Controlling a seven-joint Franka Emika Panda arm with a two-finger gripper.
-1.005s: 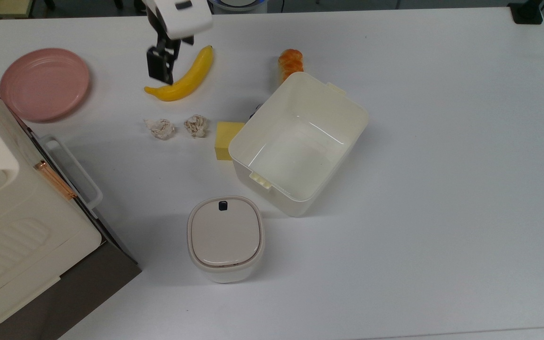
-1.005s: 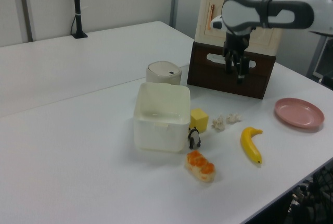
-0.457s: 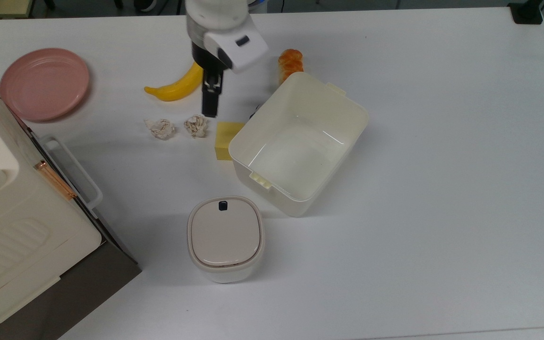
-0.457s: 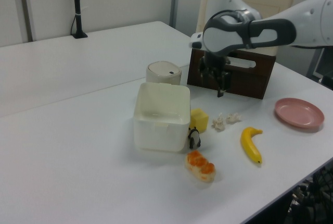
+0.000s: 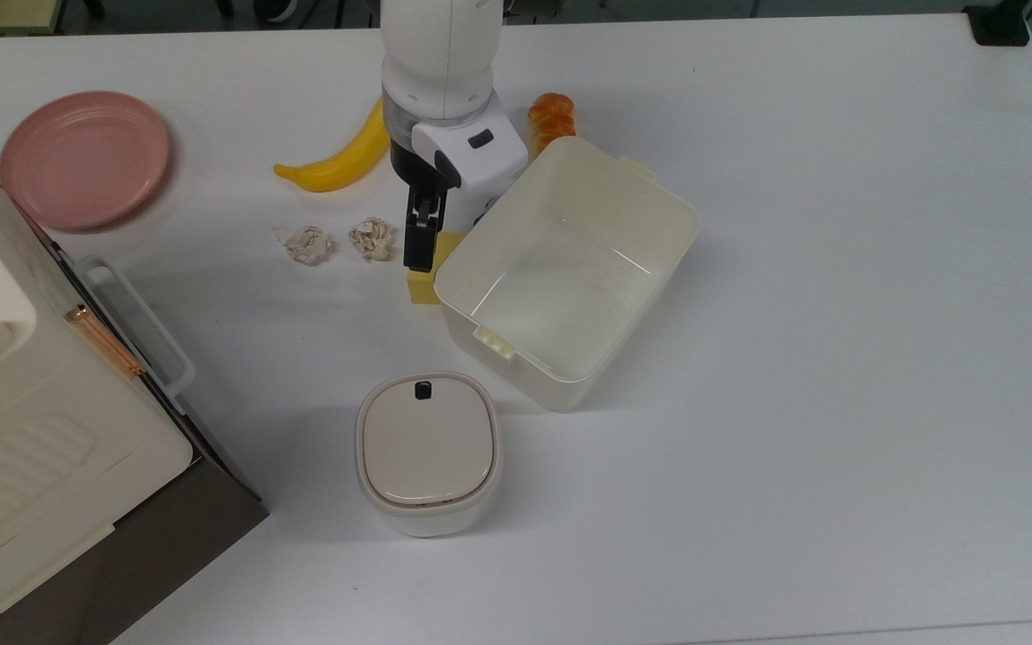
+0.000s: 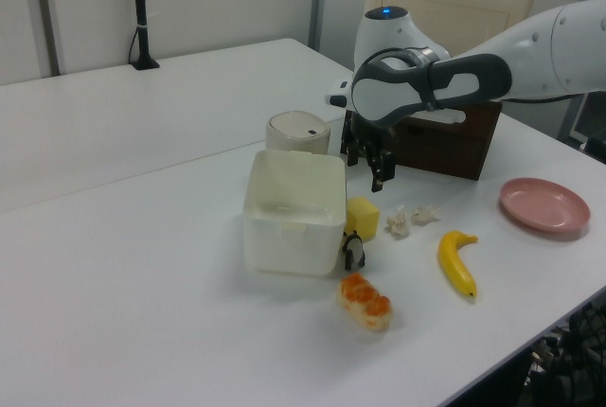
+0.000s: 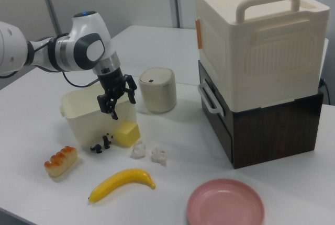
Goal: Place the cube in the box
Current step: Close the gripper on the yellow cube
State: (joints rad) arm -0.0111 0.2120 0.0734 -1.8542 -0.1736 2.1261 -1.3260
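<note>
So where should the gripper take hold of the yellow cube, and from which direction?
Probably from above, closing on two opposite flat side faces of the cube. It sits flat on the table right beside the box wall, so the side facing the box looks cramped. The gripper already hangs above it, fingers apart.

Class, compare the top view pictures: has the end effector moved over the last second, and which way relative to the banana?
Yes. In the top view the end effector has gone from beside the banana toward the top view's right and down, and now hangs over the cube next to the box.
</note>
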